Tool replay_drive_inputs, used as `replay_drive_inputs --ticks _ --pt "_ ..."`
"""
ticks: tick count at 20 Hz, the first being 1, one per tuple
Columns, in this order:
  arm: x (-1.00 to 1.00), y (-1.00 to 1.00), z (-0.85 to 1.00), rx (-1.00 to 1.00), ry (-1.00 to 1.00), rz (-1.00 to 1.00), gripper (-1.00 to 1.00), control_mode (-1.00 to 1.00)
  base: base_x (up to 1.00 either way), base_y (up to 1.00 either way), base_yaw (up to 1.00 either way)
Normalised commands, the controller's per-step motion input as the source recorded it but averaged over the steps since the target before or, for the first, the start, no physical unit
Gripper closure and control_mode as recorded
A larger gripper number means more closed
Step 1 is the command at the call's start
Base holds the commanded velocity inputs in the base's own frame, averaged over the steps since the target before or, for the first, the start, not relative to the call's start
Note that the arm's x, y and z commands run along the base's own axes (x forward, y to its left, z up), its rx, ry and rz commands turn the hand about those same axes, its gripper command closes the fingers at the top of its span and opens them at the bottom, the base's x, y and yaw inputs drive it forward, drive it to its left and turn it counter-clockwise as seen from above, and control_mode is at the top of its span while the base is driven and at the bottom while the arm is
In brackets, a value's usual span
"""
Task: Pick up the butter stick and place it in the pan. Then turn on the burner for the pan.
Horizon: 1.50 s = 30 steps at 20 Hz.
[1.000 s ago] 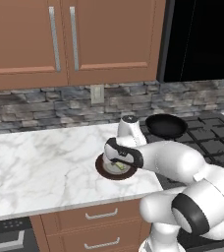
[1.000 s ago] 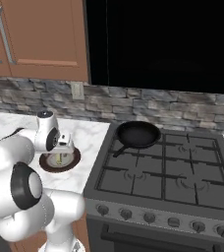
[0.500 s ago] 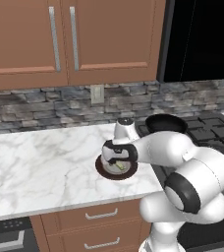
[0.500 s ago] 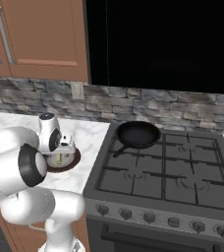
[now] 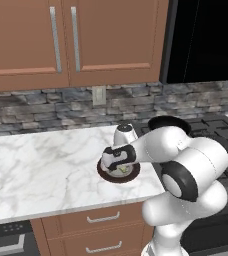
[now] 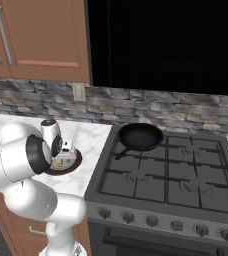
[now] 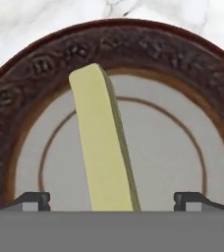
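My gripper [image 7: 112, 199] hangs spread wide just over the plate [image 7: 133, 47], holding nothing — the butter stick [image 7: 101, 142] lies on the plate between my fingertips. The right base view shows the pan [image 6: 140, 136] on the stove, well apart from the plate.

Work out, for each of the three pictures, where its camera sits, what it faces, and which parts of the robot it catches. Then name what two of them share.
Left base view: behind the arm to its left, facing the marble counter and cupboards; the white arm bends over the plate.
Right base view: behind to its right, facing the stove and pan; the arm fills the lower left.
Hand view: on the hand, looking down at the butter stick on the plate, with the open gripper astride it.
Shared: the plate shows in all three.
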Motion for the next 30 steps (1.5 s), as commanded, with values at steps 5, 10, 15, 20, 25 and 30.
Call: replay_drive_inputs --ticks 5,10,15,20,25,30 --pt "0.0 0.02 -0.2 0.0 0.04 0.0 1.0 -1.0 0.0 0.0 0.0" --pt "-0.05 -0.01 -0.01 0.01 -0.03 0.0 1.0 -1.0 0.0 0.0 0.0" --pt "-0.39 -0.28 0.15 0.0 -0.16 0.0 1.0 -1.0 0.0 0.0 0.0" --pt "-0.41 -0.53 0.52 0.0 -0.26 0.0 1.0 -1.0 0.0 0.0 0.0" --pt "-0.3 -0.63 0.65 0.01 -0.24 0.0 1.0 -1.0 0.0 0.0 0.0" --pt "-0.08 -0.81 0.58 0.08 -0.13 0.0 1.0 -1.0 0.0 0.0 0.0"
